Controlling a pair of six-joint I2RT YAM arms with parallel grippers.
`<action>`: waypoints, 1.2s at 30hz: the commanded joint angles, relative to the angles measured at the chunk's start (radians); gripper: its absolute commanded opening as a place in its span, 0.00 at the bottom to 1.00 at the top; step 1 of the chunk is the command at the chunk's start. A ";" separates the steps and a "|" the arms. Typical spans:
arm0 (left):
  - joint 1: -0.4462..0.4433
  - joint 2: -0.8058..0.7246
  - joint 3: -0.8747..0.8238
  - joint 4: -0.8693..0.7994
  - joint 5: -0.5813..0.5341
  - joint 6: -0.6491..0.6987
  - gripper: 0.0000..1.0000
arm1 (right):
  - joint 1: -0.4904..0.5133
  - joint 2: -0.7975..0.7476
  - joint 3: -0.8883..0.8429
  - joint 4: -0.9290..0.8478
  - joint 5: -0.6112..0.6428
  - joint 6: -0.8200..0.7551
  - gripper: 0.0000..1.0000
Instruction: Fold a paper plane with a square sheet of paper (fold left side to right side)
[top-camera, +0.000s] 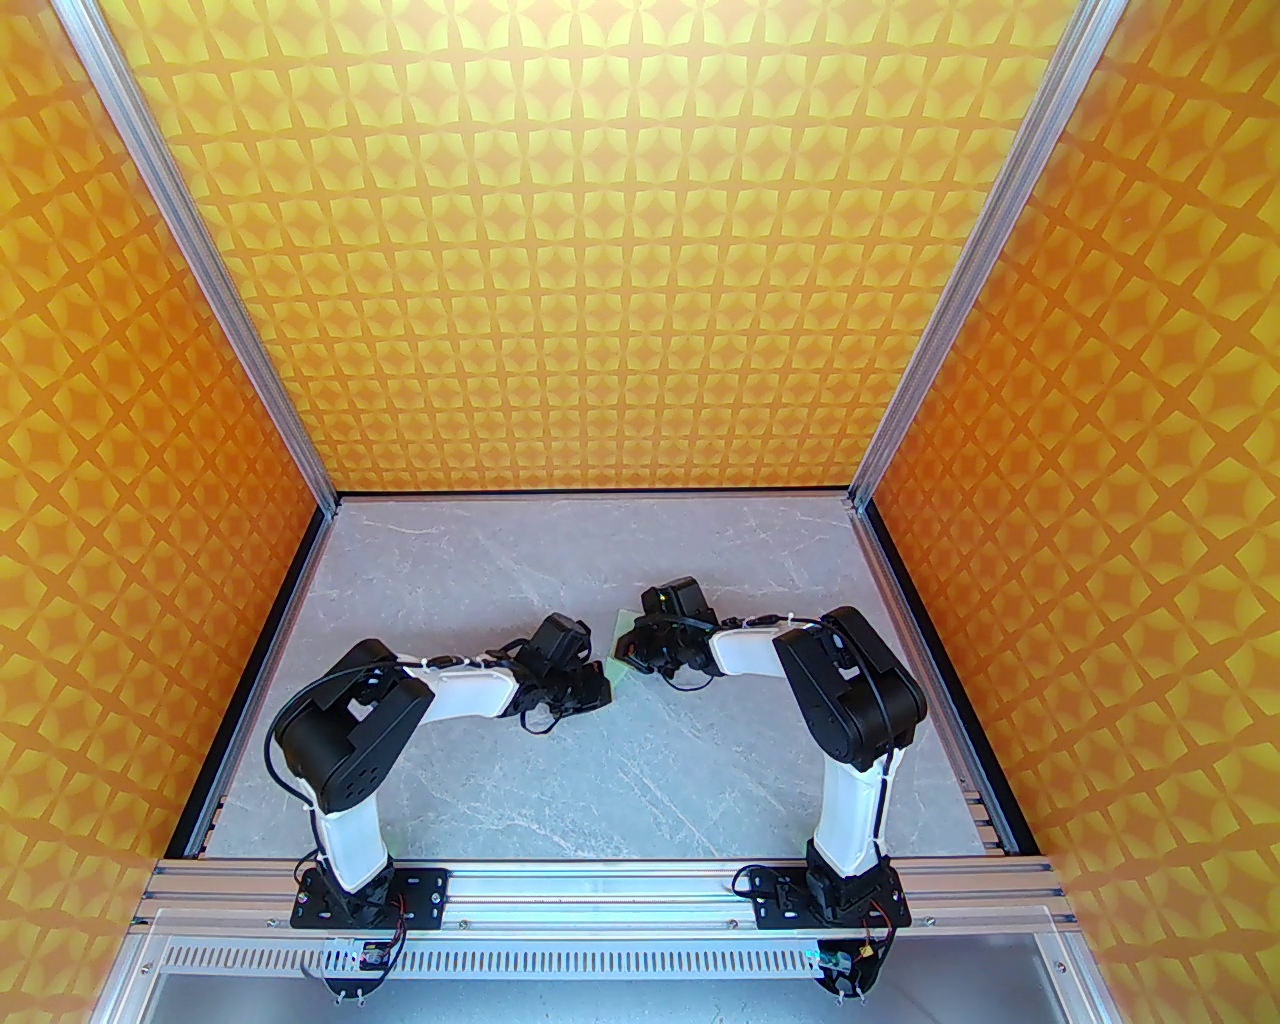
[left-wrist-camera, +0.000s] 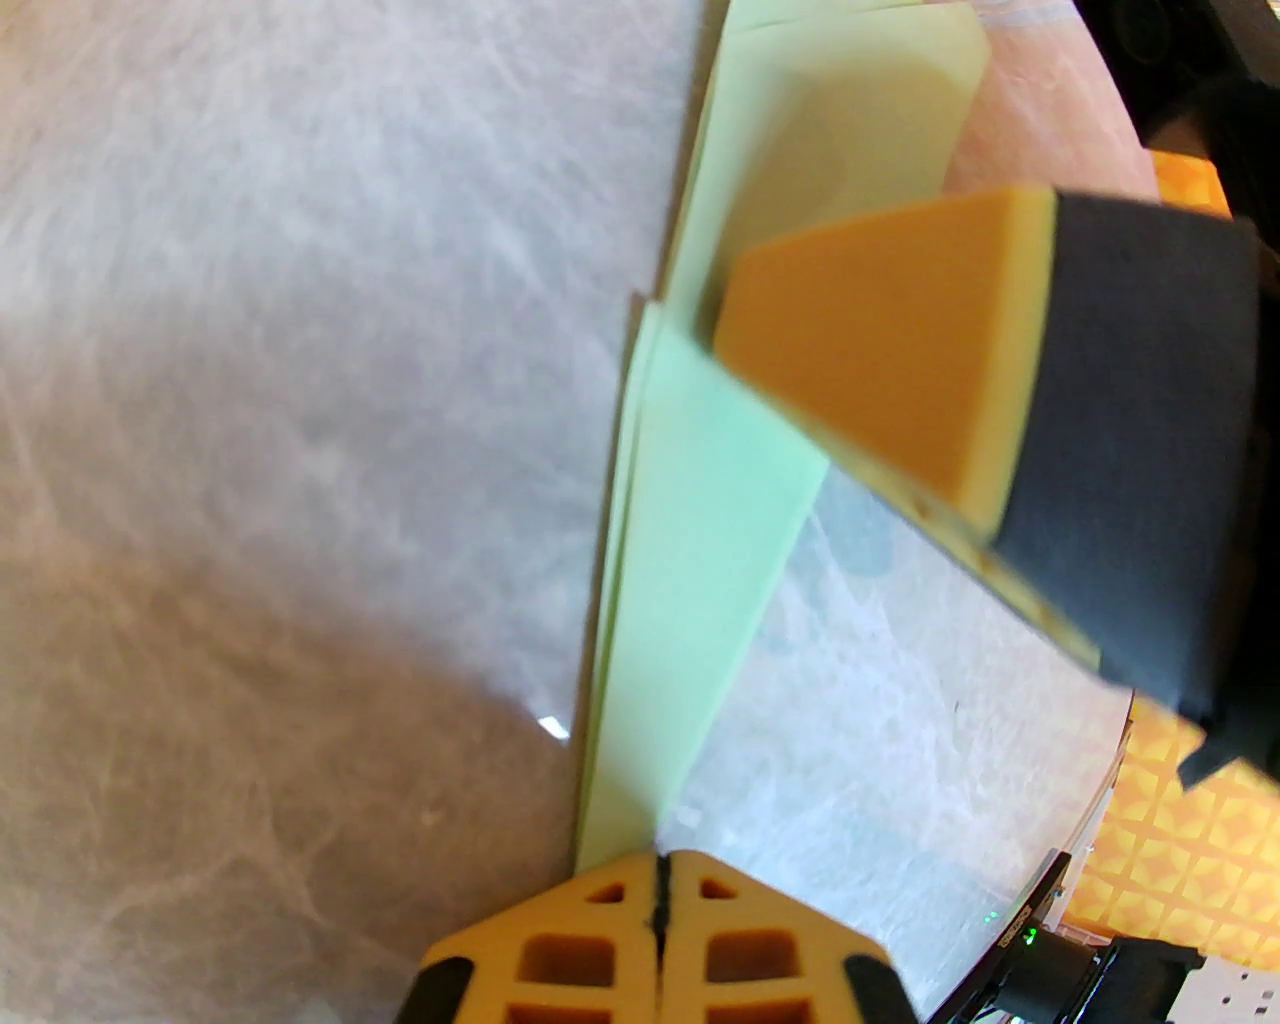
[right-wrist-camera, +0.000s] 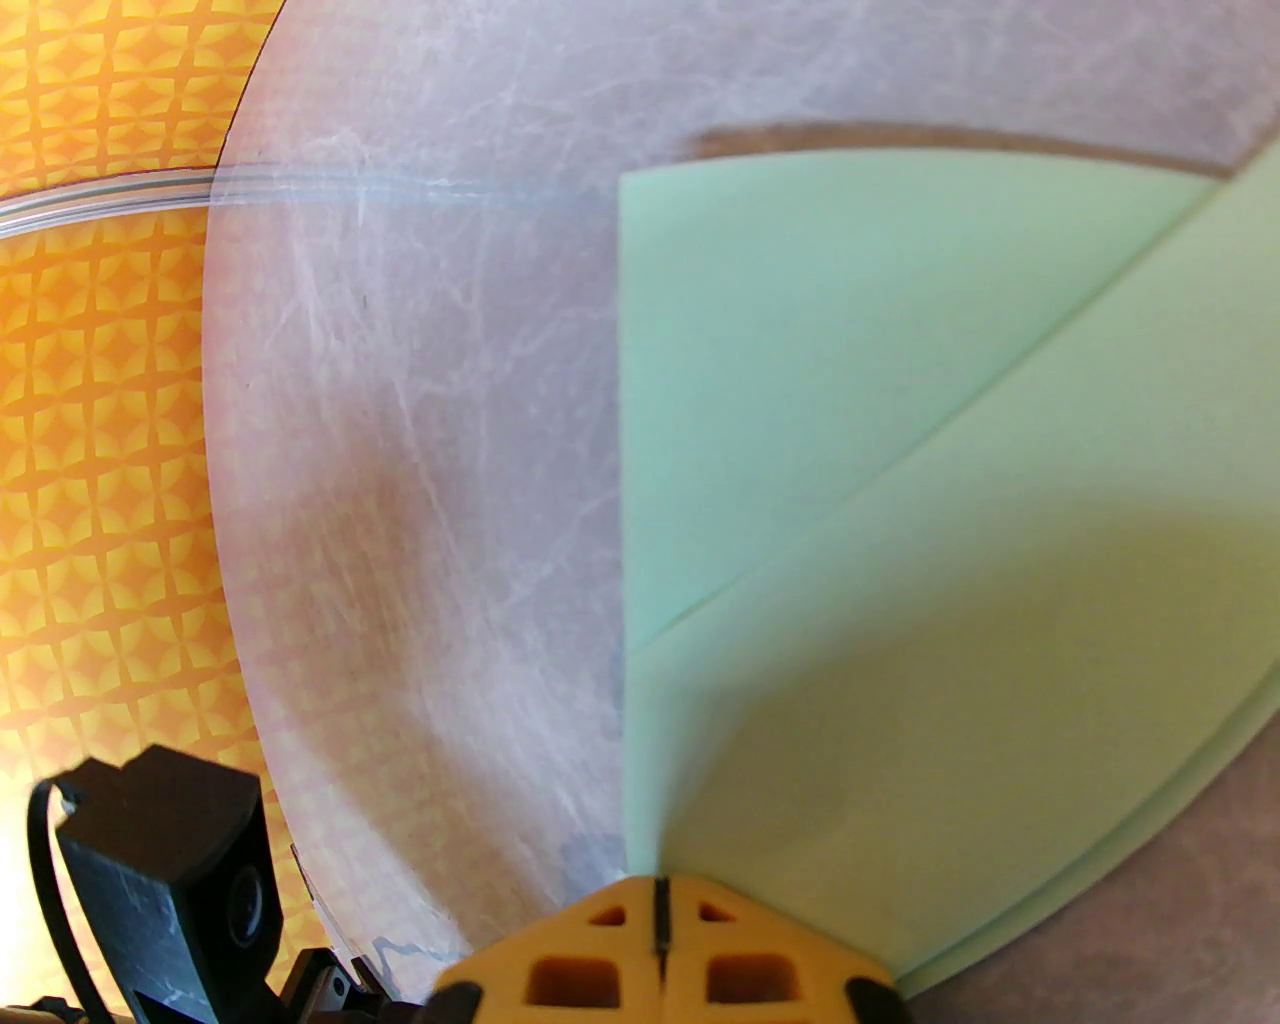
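Nearest you, both arms reach inward from their bases and meet at mid-table. The left gripper (left-wrist-camera: 662, 872) has its fingers pressed together, tips at the near end of a narrow layered strip of the sheet of paper (right-wrist-camera: 800, 400). You cannot tell whether they nip that edge or merely bear on it. The right gripper (right-wrist-camera: 660, 890) is likewise pressed together, and its tips rest on a broad flap crossed by a diagonal fold line. The paper lies flat on the marble-patterned table (top-camera: 600, 800) between the two grippers, already reduced to a several-layered shape. It sits in no container, directly on the bare surface.

Judged step: setting a crease midway through the folding, with the plane not yet formed. The next move likely calls for one gripper to hold the layers as an anchor while the other sweeps along the fold, lightly enough not to drag the stack. Beyond stand the orange patterned walls (top-camera: 640, 250).
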 joint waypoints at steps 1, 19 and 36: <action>-0.029 0.015 -0.134 -0.288 0.025 -0.011 0.00 | -0.034 0.041 0.008 -0.051 0.093 -0.025 0.00; 0.098 -0.210 -0.011 -0.294 -0.009 0.063 0.30 | 0.012 -0.228 0.106 -0.371 0.208 -0.064 0.40; 0.141 -0.247 -0.031 -0.231 -0.069 0.170 0.99 | 0.019 -0.073 0.367 -0.663 0.434 -0.046 0.58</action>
